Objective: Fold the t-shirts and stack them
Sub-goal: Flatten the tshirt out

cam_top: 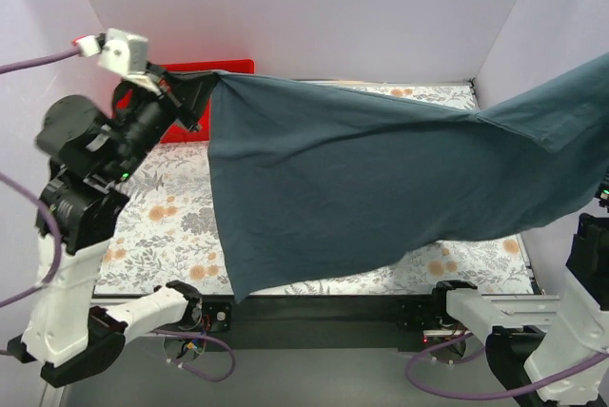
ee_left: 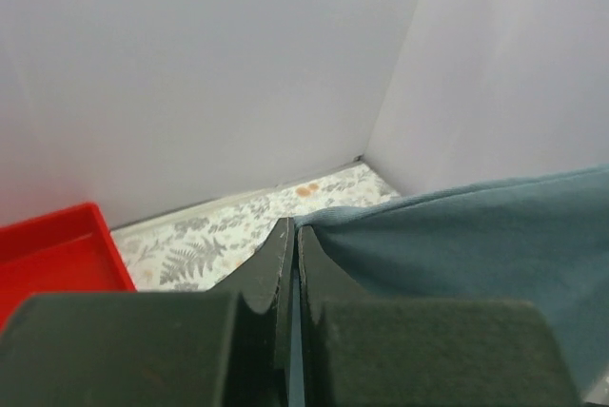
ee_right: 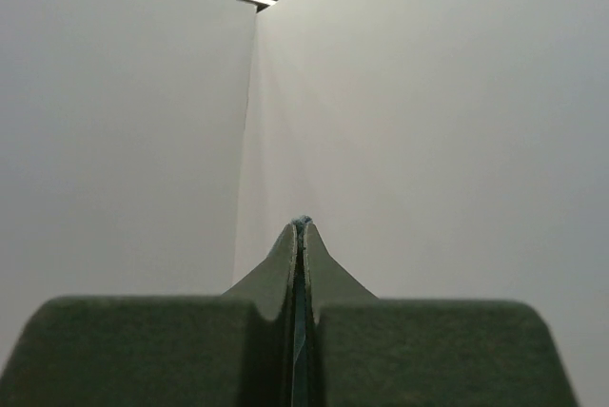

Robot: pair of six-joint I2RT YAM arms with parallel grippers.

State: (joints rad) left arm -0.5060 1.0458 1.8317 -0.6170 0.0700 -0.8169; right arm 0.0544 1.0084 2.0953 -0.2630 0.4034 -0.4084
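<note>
A slate blue-grey t-shirt point(cam_top: 362, 179) hangs stretched in the air across the table, held between both arms. My left gripper point(cam_top: 205, 79) is shut on the shirt's upper left corner, high at the back left; in the left wrist view the fabric point(ee_left: 476, 245) runs off to the right from the closed gripper point(ee_left: 292, 228). My right gripper is out of the top view past the right edge, where the shirt rises. In the right wrist view that gripper point(ee_right: 302, 226) is shut, with a thin sliver of blue fabric between the fingers, and it points at the white walls.
A red tray point(cam_top: 195, 93) stands at the back left, behind the left gripper; it also shows in the left wrist view point(ee_left: 57, 250). The floral tablecloth point(cam_top: 171, 226) covers the table. White walls close in the back and both sides.
</note>
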